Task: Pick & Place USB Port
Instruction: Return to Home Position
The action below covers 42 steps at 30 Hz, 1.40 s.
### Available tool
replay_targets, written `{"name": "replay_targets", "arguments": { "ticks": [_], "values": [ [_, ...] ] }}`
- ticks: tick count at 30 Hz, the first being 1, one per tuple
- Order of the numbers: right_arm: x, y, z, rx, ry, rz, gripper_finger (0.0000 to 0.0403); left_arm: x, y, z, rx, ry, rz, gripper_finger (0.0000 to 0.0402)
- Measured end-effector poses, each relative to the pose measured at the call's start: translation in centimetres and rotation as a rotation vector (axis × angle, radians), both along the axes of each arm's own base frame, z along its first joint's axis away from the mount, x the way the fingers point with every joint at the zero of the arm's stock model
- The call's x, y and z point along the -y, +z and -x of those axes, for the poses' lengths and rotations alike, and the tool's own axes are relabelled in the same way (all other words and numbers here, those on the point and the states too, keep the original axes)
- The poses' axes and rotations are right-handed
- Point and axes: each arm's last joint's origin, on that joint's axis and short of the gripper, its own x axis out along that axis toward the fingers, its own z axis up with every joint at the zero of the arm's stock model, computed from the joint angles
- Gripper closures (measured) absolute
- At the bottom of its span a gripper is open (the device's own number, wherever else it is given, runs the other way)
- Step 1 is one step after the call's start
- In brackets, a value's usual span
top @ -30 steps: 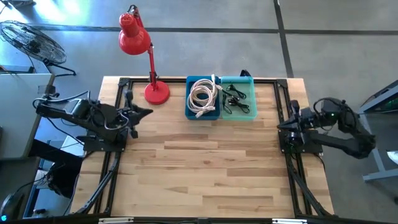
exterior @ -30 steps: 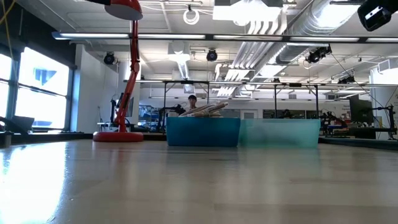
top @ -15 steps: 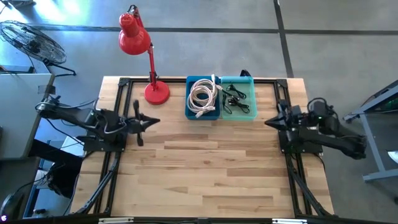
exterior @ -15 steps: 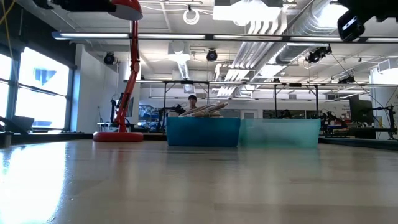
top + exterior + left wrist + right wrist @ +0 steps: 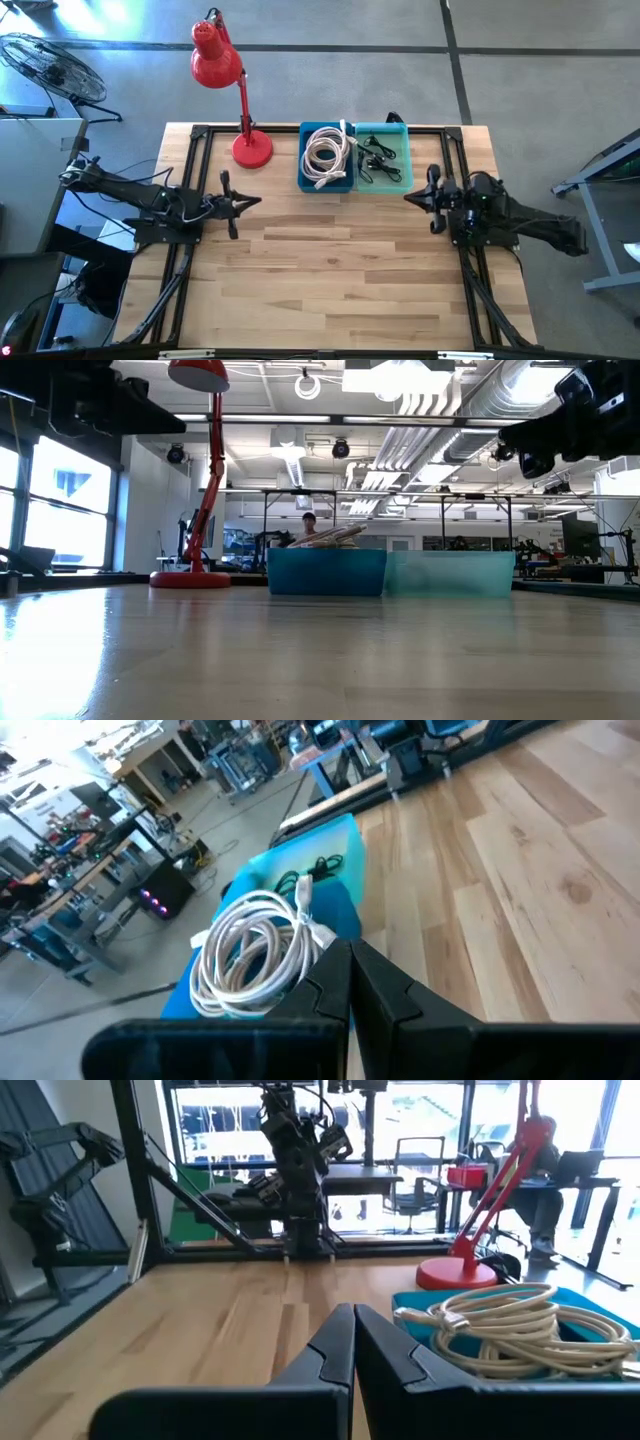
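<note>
A coil of white cable [image 5: 324, 155] lies in a blue bin [image 5: 301, 160] at the table's far edge. It also shows in the left wrist view as the white coil [image 5: 255, 955] and in the right wrist view as the white coil [image 5: 500, 1330]. Small black corded items [image 5: 378, 158] lie in the teal bin [image 5: 407, 160] beside it. My left gripper [image 5: 250, 201] hovers shut over the table's left part, pointing right. My right gripper [image 5: 412, 198] hovers shut over the right part, pointing left. Neither holds anything.
A red desk lamp stands with its base [image 5: 251, 149] on the table left of the blue bin. Bare wooden tabletop [image 5: 330, 260] stretches between and in front of both grippers. Black frame rails [image 5: 190, 160] run along the table's left and right sides.
Both arms have reached out from the table's sides toward its middle: the left gripper has moved right, the right gripper left. In the low view both arms have come lower into the picture's upper corners. The bins and cables have stayed put.
</note>
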Motion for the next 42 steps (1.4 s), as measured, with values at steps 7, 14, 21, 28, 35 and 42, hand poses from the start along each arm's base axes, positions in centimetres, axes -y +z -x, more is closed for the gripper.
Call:
{"name": "replay_targets", "arguments": {
  "ticks": [7, 14, 21, 28, 35, 42],
  "values": [
    [0.1, -1.2, -0.2, -0.018, -0.019, 0.001, 0.0403, 0.0, -1.6, -0.1, -0.005, -0.002, -0.003, 0.0401],
    [0.3, -1.6, -0.2, -0.057, -0.063, 0.017, 0.0403, 0.1, -3.9, 0.0, 0.005, -0.031, 0.0, 0.0401],
    [0.3, -2.0, -0.2, -0.104, -0.076, 0.017, 0.0403, 0.0, -6.3, 0.3, 0.004, -0.033, 0.0, 0.0401],
    [0.4, -2.1, -0.2, -0.113, -0.116, 0.029, 0.0403, -0.1, -7.7, 0.5, 0.003, -0.032, 0.025, 0.0401],
    [0.5, -2.4, -0.4, -0.049, -0.119, 0.033, 0.0403, 0.0, -7.7, 0.6, 0.031, -0.049, 0.014, 0.0401],
    [0.4, -2.7, -0.7, -0.084, -0.118, 0.033, 0.0403, 0.0, -7.8, 0.6, 0.028, -0.06, 0.013, 0.0401]
  ]
}}
